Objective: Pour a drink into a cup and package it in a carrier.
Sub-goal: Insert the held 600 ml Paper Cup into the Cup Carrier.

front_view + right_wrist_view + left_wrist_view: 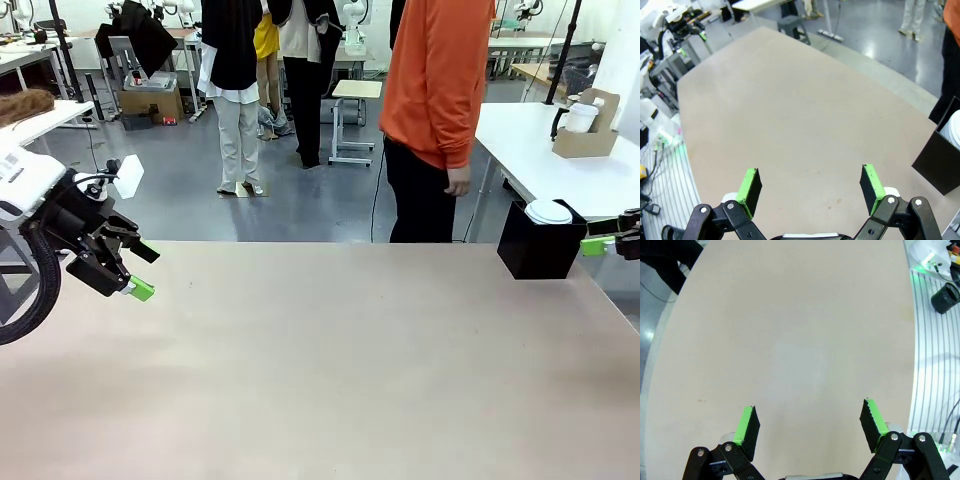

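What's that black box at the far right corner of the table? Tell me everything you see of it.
The black box is a plain, matte, open-topped container standing upright at the table's far right edge. Something round and white, like a lid, shows at its top. The right gripper's green fingertip sits just beside it; whether they touch is unclear. The right wrist view catches its corner.

One black box (540,252), one carrier (588,127)
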